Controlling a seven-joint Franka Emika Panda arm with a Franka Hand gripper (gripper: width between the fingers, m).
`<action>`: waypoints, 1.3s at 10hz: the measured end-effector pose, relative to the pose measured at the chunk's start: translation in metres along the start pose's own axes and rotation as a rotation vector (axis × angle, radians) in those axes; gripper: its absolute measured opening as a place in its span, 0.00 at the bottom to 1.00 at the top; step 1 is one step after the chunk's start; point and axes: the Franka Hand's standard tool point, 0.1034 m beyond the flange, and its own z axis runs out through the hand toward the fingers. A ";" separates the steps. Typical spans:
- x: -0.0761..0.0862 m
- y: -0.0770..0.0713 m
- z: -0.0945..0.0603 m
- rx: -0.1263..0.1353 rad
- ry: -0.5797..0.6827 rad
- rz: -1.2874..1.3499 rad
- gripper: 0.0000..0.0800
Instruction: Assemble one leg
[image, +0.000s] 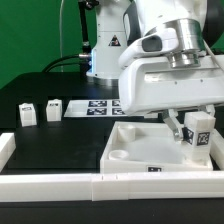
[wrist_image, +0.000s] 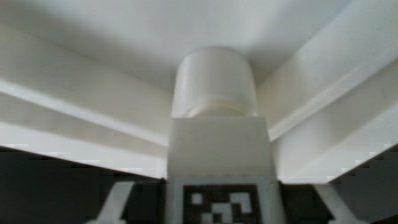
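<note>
The tray panel (image: 130, 152) lies behind the white rail. Over its corner at the exterior view's right, the gripper (image: 192, 128) has its jaws clamped on the leg (image: 199, 133) (light, stiff, slick plastic, I judge: grip its flat tagged sides). Two spare legs (image: 27, 113) (image: 53, 108) stand beyond.

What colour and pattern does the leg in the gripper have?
The leg is white, with a black-and-white square tag; clearest in the exterior view.

White leg (image: 197, 131) with black-and-white square tag (wrist_image: 217, 205); white tray panel (image: 112, 149); black table (image: 60, 138); green backdrop (image: 25, 40)
</note>
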 end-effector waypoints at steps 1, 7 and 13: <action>0.000 0.000 0.000 0.000 0.000 0.000 0.36; 0.000 -0.001 0.000 0.001 -0.001 0.000 0.81; 0.028 0.006 -0.027 -0.004 -0.015 -0.015 0.81</action>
